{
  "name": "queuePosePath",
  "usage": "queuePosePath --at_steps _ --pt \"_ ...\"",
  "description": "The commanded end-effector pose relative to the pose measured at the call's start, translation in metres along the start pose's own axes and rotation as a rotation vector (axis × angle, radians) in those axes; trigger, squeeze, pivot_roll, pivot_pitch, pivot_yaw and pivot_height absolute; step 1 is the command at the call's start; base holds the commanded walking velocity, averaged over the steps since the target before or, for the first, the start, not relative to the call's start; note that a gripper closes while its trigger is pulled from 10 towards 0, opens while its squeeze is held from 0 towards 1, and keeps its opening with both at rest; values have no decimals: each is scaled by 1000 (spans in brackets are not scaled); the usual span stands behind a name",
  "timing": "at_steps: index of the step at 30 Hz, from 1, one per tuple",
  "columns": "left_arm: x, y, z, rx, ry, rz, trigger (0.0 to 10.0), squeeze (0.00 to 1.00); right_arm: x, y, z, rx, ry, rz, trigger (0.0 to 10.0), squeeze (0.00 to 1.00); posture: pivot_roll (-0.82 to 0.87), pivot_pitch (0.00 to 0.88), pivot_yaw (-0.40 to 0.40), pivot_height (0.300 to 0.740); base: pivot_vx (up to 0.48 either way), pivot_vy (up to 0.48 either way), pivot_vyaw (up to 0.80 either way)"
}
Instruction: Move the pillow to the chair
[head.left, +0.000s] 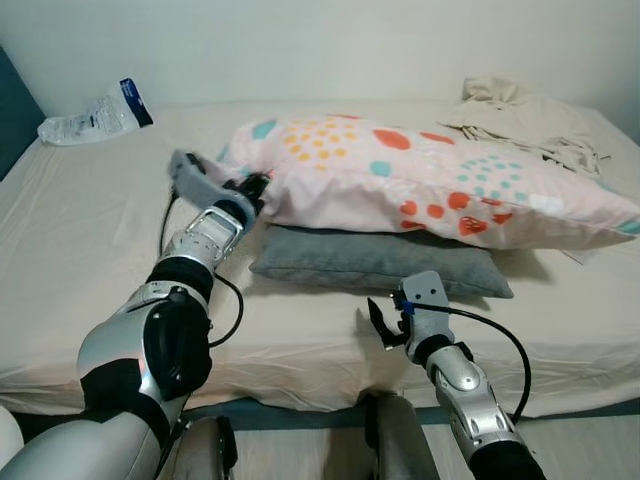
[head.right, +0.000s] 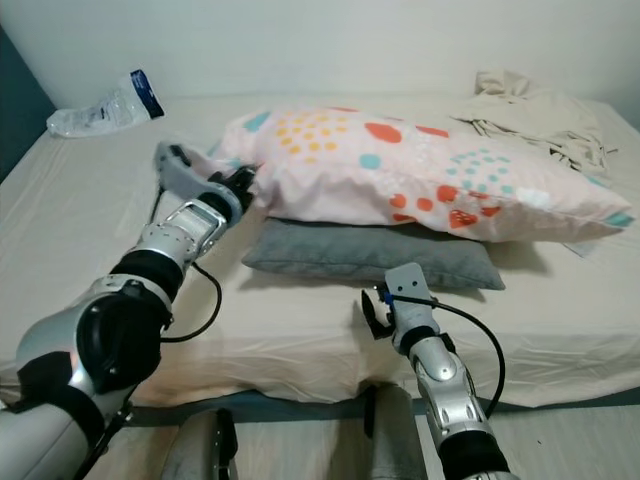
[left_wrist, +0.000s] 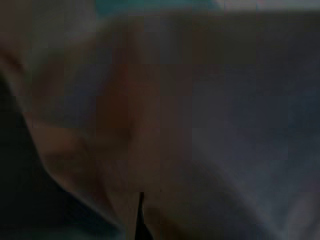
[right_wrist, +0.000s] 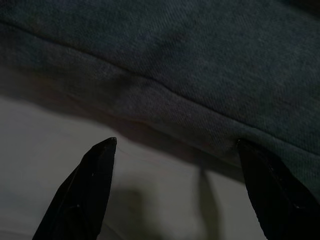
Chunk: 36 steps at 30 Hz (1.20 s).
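- A patterned pink pillow (head.left: 420, 180) lay across a grey cushion (head.left: 380, 262) on a bed (head.left: 90, 250) with beige sheets.
- The left gripper (head.left: 255, 190) pressed into the pillow's near-left corner; whether its fingers were apart or together could not be told, its wrist view being dark and blurred.
- The right gripper (right_wrist: 180, 165) hovered low over the sheet just before the grey cushion's front edge, its black fingers (right_wrist: 82, 195) spread wide and holding nothing.
- A clear plastic package (head.left: 95, 115) rested at the bed's far left corner, and crumpled beige fabric (head.left: 525, 120) lay at the far right.
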<state>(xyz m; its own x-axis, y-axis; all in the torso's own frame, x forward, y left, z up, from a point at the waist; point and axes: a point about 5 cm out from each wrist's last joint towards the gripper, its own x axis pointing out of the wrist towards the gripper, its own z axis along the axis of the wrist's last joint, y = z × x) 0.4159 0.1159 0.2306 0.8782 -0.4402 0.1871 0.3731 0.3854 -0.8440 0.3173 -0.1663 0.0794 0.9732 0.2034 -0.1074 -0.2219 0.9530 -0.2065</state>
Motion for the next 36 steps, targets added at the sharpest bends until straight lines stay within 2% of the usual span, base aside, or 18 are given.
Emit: queuePosePath --at_steps 1,3,5,9,10,11,14,15,18,22,24,26,29,30,31,33,35,36 --pt "-1 -17 6 -68 52 -179 0 0 -3 0 -4 7 10 -11 10000 0 -118 179 32 581 0 0 0" --pt "-15 -16 27 -74 39 -236 0 0 -4 -1 -6 13 10 -18 10000 0 -106 181 28 581 0 0 0" --pt "-15 -16 27 -74 39 -236 0 0 -4 -1 -6 13 10 -18 10000 0 -106 181 28 581 0 0 0" --pt "-30 -10 49 -63 -1 -230 0 0 -5 0 -7 18 12 -15 10000 0 -95 181 21 581 0 0 0" --pt "-50 -9 69 -56 -22 -260 0 0 -5 2 -8 20 13 -8 10000 0 -90 179 20 581 0 0 0" --pt "-50 -9 69 -56 -22 -260 0 0 -5 2 -8 20 13 -8 10000 0 -90 179 20 581 0 0 0" --pt "-80 -16 84 1 12 -334 0 0 -4 4 -7 21 9 -4 10000 0 -82 169 19 581 0 0 0" --pt "-80 -16 84 1 12 -334 0 0 -4 4 -7 21 9 -4 10000 0 -82 169 19 581 0 0 0" --pt "-101 -11 97 77 14 -288 0 0 -3 4 -5 19 3 -2 10000 0 -80 166 14 581 0 0 0" --pt "-135 1 136 184 -76 -193 0 0 -1 2 -1 17 -10 -4 10000 0 -74 166 14 581 0 0 0" --pt "-140 2 140 193 -84 -181 0 0 -1 1 -1 17 -12 -5 10000 0 -74 166 14 581 0 0 0" --pt "-160 4 148 273 -65 -177 0 0 -1 -2 2 17 -20 -15 10000 0 -72 165 16 581 0 0 0" --pt "-191 14 140 404 56 -137 0 0 1 -13 10 77 -49 -81 10000 0 -65 169 14 581 0 0 0" --pt "-191 14 140 404 56 -137 0 0 1 -13 10 77 -49 -81 10000 0 -65 169 14 581 0 0 0" --pt "-200 18 128 425 124 -143 0 0 2 -23 18 112 -75 -129 10000 0 -58 175 11 581 0 0 0" --pt "-203 19 123 421 145 -152 0 0 3 -28 22 118 -87 -147 10000 0 -58 175 11 581 0 0 0" --pt "-208 29 102 434 256 -136 0 0 7 -49 40 214 -149 -237 10000 0 -59 180 12 581 0 0 0" --pt "-208 29 102 434 256 -136 0 0 7 -49 40 214 -149 -237 10000 0 -59 180 12 581 0 0 0"
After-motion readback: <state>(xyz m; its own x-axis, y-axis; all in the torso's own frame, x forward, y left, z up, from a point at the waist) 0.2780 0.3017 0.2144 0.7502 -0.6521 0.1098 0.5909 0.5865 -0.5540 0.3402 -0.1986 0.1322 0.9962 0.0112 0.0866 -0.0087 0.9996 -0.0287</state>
